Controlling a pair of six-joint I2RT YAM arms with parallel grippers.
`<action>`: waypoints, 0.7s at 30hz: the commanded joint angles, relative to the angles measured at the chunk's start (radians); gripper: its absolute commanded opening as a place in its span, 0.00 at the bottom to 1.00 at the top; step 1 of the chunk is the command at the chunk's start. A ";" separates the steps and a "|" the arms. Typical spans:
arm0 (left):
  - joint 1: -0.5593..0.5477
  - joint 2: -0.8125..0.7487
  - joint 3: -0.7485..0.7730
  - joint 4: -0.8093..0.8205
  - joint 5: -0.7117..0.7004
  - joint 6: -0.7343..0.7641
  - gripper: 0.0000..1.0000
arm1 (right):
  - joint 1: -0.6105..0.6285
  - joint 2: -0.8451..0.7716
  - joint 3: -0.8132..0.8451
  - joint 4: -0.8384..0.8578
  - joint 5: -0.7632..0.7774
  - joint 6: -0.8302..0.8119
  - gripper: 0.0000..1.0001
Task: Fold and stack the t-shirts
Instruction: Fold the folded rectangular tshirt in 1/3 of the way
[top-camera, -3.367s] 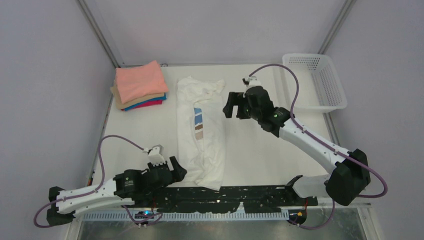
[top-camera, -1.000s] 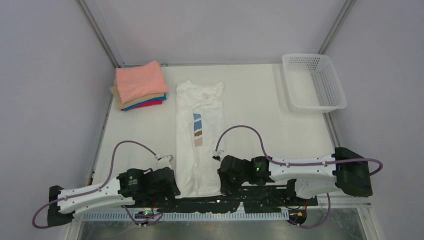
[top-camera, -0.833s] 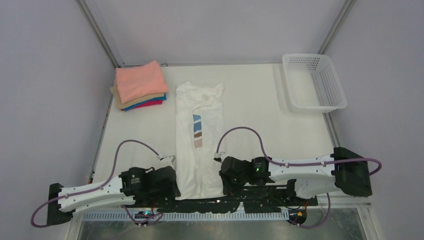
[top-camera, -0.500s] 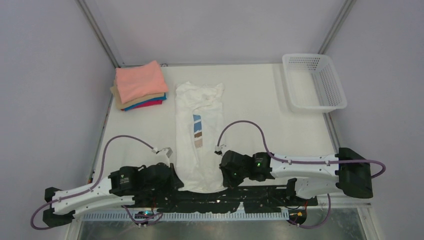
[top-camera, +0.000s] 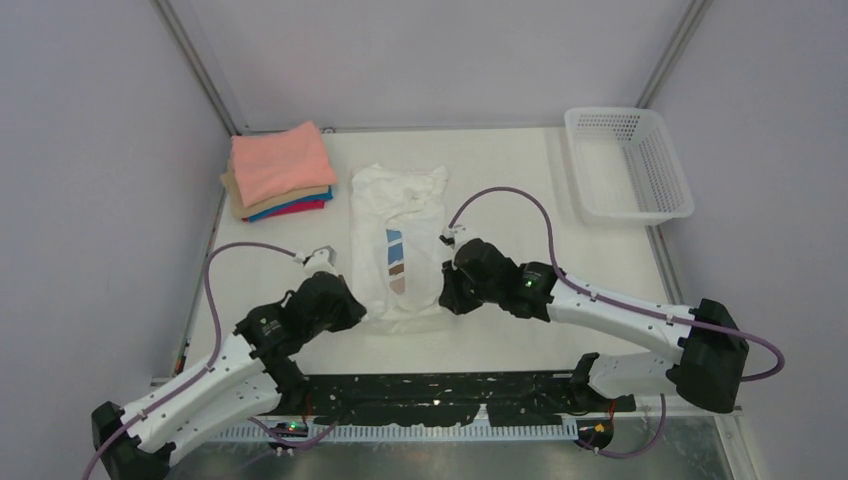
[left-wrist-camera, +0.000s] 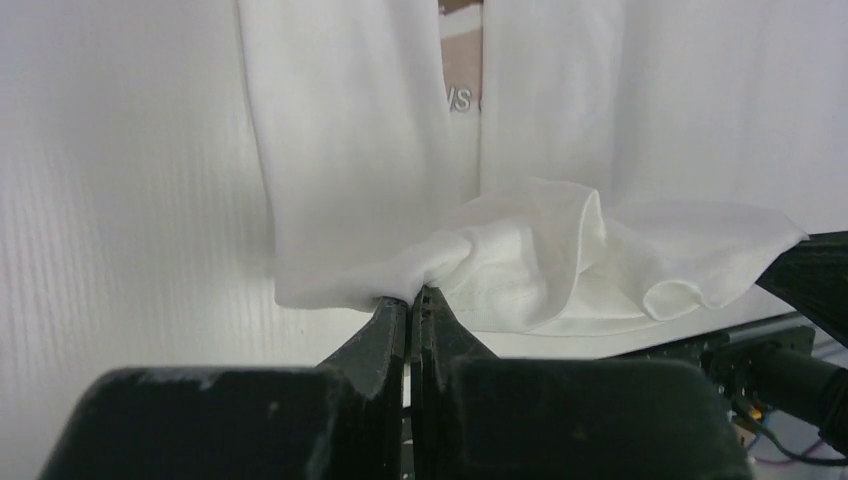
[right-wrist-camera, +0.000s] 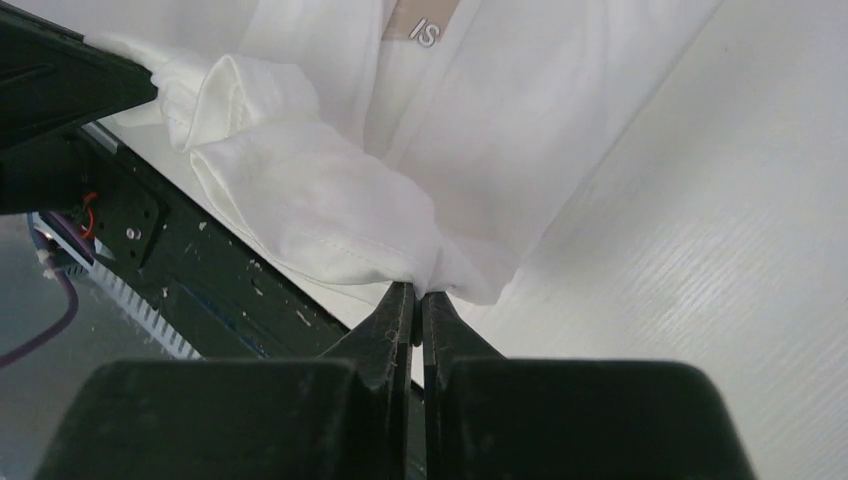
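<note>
A white t-shirt (top-camera: 398, 215) with a blue, brown and tan chest print lies lengthwise mid-table, its sides folded in. My left gripper (top-camera: 352, 308) is shut on the shirt's near-left hem corner (left-wrist-camera: 400, 285). My right gripper (top-camera: 446, 297) is shut on the near-right hem corner (right-wrist-camera: 430, 270). Both hold the hem lifted and carried toward the collar, so the lower part starts to fold up below the print. A stack of folded t-shirts (top-camera: 280, 172), salmon-pink on top over tan, blue and magenta, sits at the far left.
A white perforated basket (top-camera: 630, 165) stands at the far right. The black base rail (top-camera: 450, 395) runs along the near edge. Grey walls and metal frame posts close the table on three sides.
Both grippers, shut on the hem corners, rose from the near edge and moved away toward the shirt's middle, folding its lower part up. Earlier the right arm came down from the collar end.
</note>
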 joint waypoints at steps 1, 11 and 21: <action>0.128 0.112 0.077 0.193 0.064 0.169 0.00 | -0.087 0.065 0.081 0.104 0.016 -0.057 0.06; 0.375 0.401 0.214 0.359 0.247 0.285 0.00 | -0.229 0.274 0.266 0.142 -0.006 -0.141 0.06; 0.473 0.617 0.347 0.368 0.301 0.329 0.00 | -0.343 0.461 0.432 0.134 -0.143 -0.185 0.06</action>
